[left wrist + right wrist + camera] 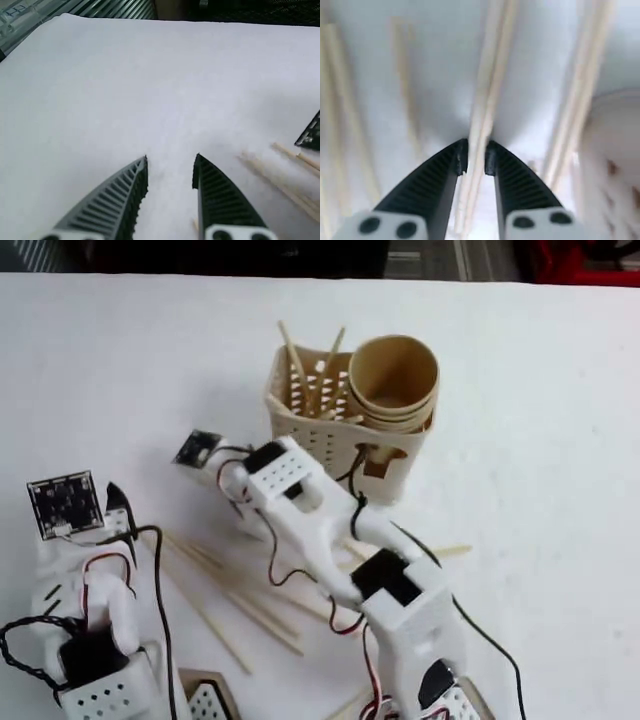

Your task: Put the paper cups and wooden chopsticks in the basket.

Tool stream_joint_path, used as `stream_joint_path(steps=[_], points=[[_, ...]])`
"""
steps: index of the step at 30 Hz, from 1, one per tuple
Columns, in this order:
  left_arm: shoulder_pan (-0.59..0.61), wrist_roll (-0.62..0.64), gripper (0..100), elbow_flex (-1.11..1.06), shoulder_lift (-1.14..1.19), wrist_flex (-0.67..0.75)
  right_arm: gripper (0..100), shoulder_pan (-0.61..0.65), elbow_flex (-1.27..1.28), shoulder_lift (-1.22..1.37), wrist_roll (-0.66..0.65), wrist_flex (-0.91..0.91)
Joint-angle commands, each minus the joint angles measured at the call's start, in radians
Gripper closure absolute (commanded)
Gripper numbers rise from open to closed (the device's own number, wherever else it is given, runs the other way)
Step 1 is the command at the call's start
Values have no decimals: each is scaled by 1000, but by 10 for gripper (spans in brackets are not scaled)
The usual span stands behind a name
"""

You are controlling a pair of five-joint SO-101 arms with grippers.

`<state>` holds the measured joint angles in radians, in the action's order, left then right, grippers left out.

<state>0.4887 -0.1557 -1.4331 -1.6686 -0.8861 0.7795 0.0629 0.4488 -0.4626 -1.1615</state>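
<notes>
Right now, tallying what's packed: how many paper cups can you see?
3 paper cups, judging by the rims: all nested in one stack inside the basket, beside upright chopsticks. More may hide within the stack.

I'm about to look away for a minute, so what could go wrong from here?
The right tool grips two chopsticks by its very tips, so one may slip out during the lift. The basket, holding stacked cups, stands close to that arm; a careless swing could knock it over.
</notes>
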Motion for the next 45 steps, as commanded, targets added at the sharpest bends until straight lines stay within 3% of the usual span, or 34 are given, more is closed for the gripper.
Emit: stream_joint_path(steps=[1,25,31,37,45], points=[[1,5,838,3,-7,17,981,62,2,-10,-12,-50],[1,5,838,3,-7,17,981,33,-3,-691,-3,-255],[1,5,838,3,-7,17,981,-41,-190,-855,23,-254],[1,5,838,3,-7,17,981,-180,-377,-869,138,-119],[1,5,838,3,-7,17,981,-285,-232,-869,155,223]])
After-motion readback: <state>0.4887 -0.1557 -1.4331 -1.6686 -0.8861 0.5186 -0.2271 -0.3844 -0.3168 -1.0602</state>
